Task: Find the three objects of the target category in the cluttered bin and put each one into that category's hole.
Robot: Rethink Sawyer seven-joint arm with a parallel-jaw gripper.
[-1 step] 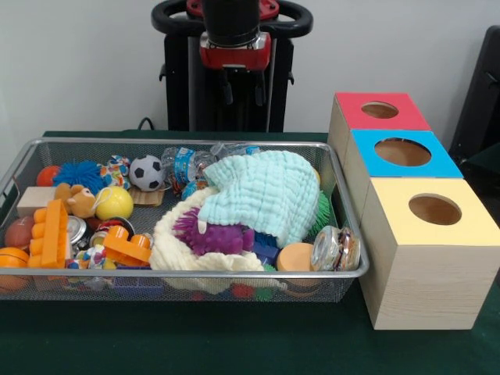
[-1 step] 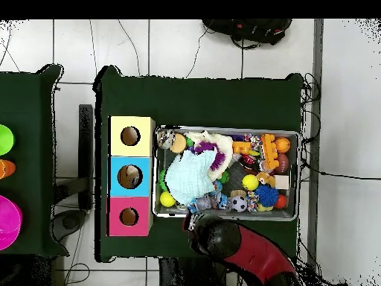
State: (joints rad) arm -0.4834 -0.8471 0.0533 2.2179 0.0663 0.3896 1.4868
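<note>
Overhead, I cannot tell the gripper [image 1: 234, 82] state as it hangs empty behind the bin [image 1: 94, 142], where the soccer ball [image 1: 146, 173] near the back rim looks light, smooth, best pinched across its middle

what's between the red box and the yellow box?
The blue box sits between the red box and the yellow box, touching both; front and overhead views agree.
</note>
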